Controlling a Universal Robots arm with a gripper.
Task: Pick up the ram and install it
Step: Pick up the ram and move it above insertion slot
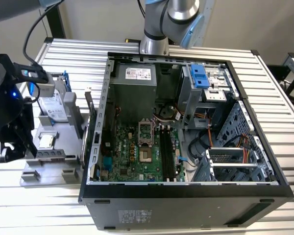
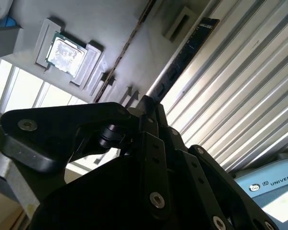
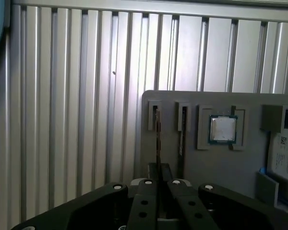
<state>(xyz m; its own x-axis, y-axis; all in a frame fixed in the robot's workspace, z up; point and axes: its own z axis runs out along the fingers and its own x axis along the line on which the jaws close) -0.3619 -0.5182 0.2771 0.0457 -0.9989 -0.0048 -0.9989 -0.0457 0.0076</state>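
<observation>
The ram (image 3: 157,139) is a thin dark strip held on edge above its empty slot in the grey holder tray (image 3: 221,167). In the second wrist view the ram (image 2: 185,55) runs as a long dark strip straight into the fingertips. My gripper (image 3: 159,181) sits at the near end of the strip with its fingers drawn together on it. In the exterior view, the gripper (image 1: 32,147) is at the tray (image 1: 49,169), to the left of the open computer case (image 1: 186,196). The motherboard's black slots (image 1: 166,154) lie inside the case.
A small square silver chip (image 3: 223,128) sits in a pocket of the tray and a hard drive (image 1: 54,105) stands at its far end. A neighbouring slot (image 3: 182,127) holds another dark strip. A second arm's base (image 1: 154,44) stands behind the case. The table is ribbed metal (image 3: 77,120).
</observation>
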